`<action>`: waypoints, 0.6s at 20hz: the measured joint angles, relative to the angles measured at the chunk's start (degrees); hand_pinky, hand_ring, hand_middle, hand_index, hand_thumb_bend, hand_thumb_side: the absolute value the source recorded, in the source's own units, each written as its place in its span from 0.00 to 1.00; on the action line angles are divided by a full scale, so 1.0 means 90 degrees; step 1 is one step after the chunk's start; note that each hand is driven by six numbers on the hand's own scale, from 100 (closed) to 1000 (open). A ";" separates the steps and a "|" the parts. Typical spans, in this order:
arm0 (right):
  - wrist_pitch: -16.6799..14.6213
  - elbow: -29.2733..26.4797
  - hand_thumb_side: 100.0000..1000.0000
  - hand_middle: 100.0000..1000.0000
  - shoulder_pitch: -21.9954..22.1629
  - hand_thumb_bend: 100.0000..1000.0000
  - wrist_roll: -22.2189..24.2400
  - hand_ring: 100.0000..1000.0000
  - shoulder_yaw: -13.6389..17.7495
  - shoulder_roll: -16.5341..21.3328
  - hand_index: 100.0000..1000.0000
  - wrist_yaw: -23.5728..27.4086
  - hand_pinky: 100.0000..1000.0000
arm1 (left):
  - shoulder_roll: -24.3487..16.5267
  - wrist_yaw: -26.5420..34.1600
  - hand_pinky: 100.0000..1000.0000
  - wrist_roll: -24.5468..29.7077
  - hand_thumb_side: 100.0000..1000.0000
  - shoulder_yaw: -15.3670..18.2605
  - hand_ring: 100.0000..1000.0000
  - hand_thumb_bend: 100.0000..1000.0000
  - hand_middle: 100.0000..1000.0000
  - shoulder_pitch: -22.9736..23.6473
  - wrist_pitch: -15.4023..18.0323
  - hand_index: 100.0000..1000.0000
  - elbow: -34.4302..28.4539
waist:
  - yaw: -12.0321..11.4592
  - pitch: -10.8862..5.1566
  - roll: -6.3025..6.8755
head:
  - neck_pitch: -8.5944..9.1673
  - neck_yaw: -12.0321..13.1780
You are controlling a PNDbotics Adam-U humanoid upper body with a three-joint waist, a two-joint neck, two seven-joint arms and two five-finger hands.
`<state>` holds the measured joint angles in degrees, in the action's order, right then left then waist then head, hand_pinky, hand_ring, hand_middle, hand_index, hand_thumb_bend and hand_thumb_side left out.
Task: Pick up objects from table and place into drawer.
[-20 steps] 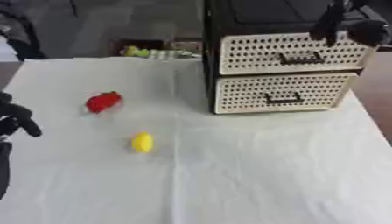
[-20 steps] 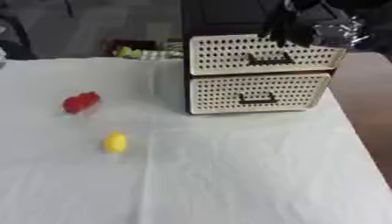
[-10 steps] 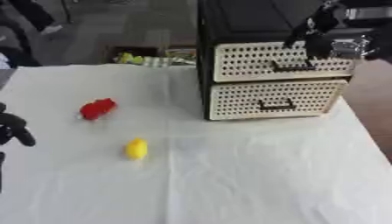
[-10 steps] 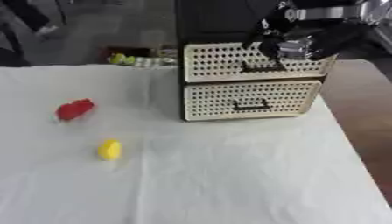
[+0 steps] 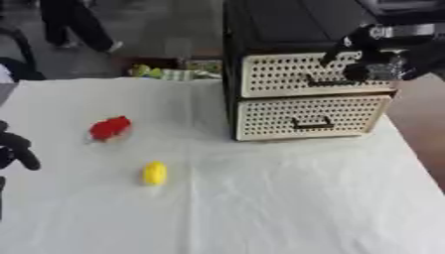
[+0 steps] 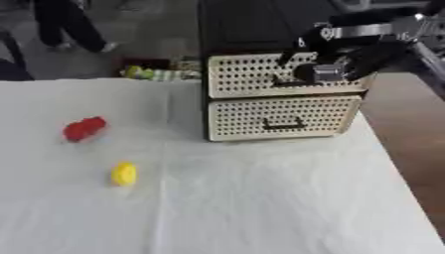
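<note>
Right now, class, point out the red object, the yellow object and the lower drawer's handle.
red object [image 5: 110, 128], left eye view, its middle
yellow object [image 5: 155, 173], left eye view, its middle
lower drawer's handle [image 5: 312, 124], left eye view, its bar

- A table [image 5: 287, 208] covered with a white cloth fills most of the view; the cloth shows faint creases.
- A red object [image 5: 110, 128] lies on the left side, towards the middle in depth.
- A yellow object [image 5: 155, 173] lies nearer than the red one and a little to its right, apart from it.
- A black cabinet with two cream perforated drawers [image 5: 309, 92] stands on the far right part of the table, one drawer above the other, each with a dark handle.
- The near half of the cloth is plain white.
</note>
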<state>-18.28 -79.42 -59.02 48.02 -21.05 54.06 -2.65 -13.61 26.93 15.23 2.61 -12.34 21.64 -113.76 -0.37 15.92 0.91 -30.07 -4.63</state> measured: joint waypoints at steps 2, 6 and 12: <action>-0.0009 -0.0001 0.75 0.00 0.0032 0.74 -0.0009 0.14 -0.0028 0.0001 0.85 -0.0048 0.00 | 0.0000 0.0000 0.38 -0.0005 0.79 0.0000 0.56 0.00 0.61 0.0000 -0.0010 0.68 0.0000 | 0.0001 0.0000 -0.0001 | 0.0000 0.0007; -0.0121 -0.0037 0.52 0.00 0.0128 0.84 -0.0121 0.15 -0.0153 0.0015 0.86 -0.0140 0.00 | 0.0000 0.0000 0.38 0.0005 0.79 -0.0001 0.56 0.00 0.61 0.0000 -0.0031 0.69 0.0000 | 0.0008 0.0000 -0.0026 | -0.0001 0.0050; -0.0297 0.0036 0.43 0.00 0.0171 0.82 -0.0297 0.16 -0.0216 0.0022 0.85 -0.0552 0.00 | 0.0000 0.0000 0.39 -0.0002 0.79 -0.0002 0.56 0.00 0.61 0.0004 -0.0071 0.69 0.0000 | 0.0029 0.0000 -0.0038 | -0.0003 0.0081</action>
<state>-20.95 -79.09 -57.48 45.35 -23.00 54.26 -7.62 -13.61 26.93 15.21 2.59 -12.30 21.00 -113.76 -0.11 15.92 0.57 -30.09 -3.90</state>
